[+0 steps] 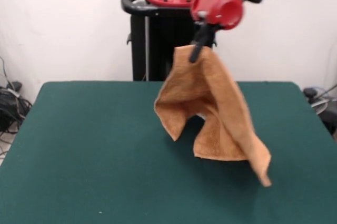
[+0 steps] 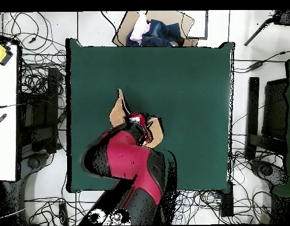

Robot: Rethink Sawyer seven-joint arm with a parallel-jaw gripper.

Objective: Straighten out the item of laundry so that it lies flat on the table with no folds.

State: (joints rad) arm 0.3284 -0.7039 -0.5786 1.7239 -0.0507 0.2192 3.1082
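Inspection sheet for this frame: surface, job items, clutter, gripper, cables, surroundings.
Surface: table, dark green top, one tiny pale speck near the front edge.
Job's things: towel, orange-tan, hanging crumpled from one top corner, folds throughout, not flat.
Clutter: nothing seen on the table.
Gripper: gripper shut on the towel's top corner, above the table.
Cables: tangled cables on the floor around the table.
Surroundings: cardboard box of clothes beyond the front edge; black pedestal; white wall.

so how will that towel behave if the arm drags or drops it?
Likely floppy: the towel hangs from the gripper in loose folds, one corner trailing low. Probably light, since a single pinch at the top lifts it off the table. Dropped, it would probably crumple rather than spread flat.
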